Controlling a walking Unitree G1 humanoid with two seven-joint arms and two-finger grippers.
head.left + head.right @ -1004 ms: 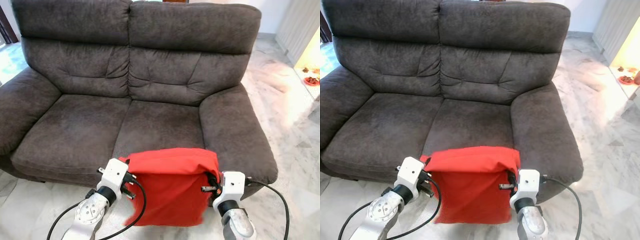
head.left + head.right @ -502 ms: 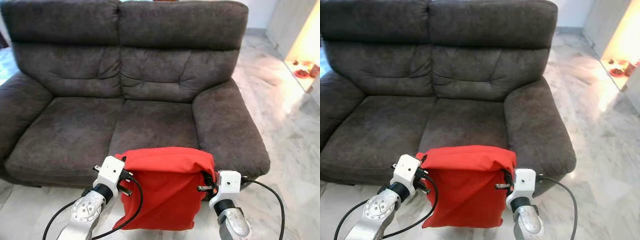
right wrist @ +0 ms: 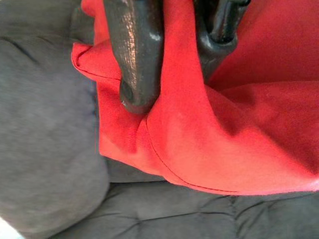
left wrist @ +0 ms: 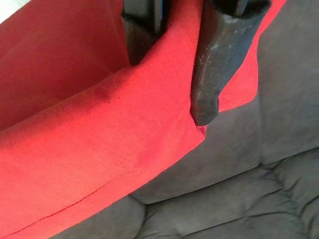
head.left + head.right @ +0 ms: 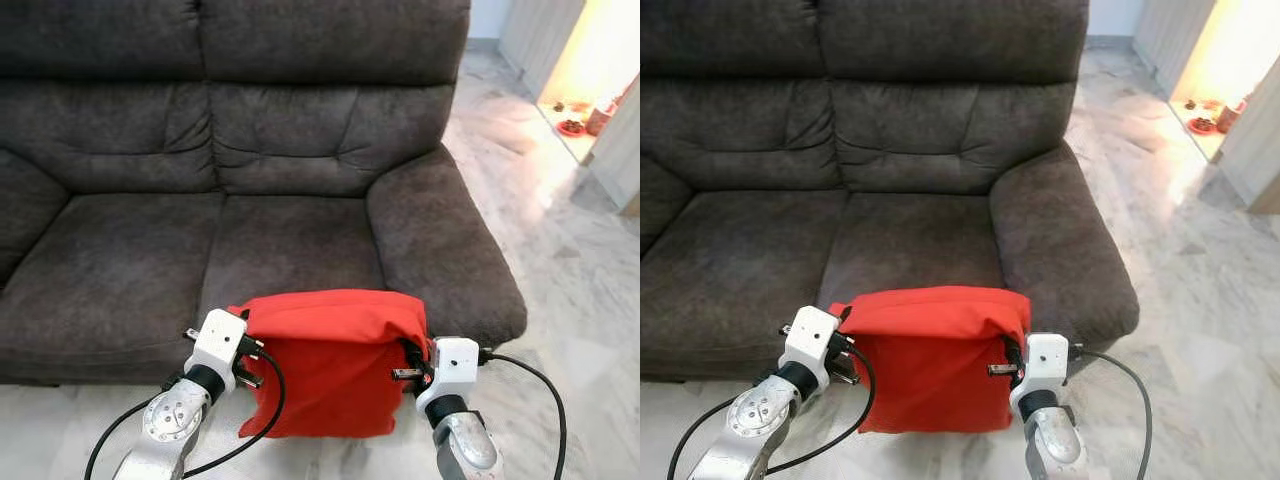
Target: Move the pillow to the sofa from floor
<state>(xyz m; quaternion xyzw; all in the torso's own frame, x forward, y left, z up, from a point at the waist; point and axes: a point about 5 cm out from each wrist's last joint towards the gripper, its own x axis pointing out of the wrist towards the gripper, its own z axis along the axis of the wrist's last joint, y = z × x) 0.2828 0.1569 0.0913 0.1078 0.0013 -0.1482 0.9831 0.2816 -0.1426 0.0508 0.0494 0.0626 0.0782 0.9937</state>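
Note:
A red pillow (image 5: 328,360) hangs between my two arms, its top edge level with the front of the dark grey sofa (image 5: 290,240). My left gripper (image 5: 248,352) is shut on the pillow's left upper corner, and a black finger (image 4: 214,64) presses into the red cloth (image 4: 99,134). At the right upper corner my right gripper (image 5: 408,362) is shut on the fabric too, with a finger (image 3: 135,55) pinching a fold of the pillow (image 3: 209,139). The pillow's lower part dangles in front of the seat edge, above the floor.
The sofa's right armrest (image 5: 440,250) stands just beyond my right arm. Pale marble floor (image 5: 570,300) spreads to the right, toward a bright doorway (image 5: 585,60) with small objects on the ground. Both seat cushions (image 5: 110,260) lie bare.
The view has shifted closer to the sofa and to the right. The pillow stays held by both grippers in the same way.

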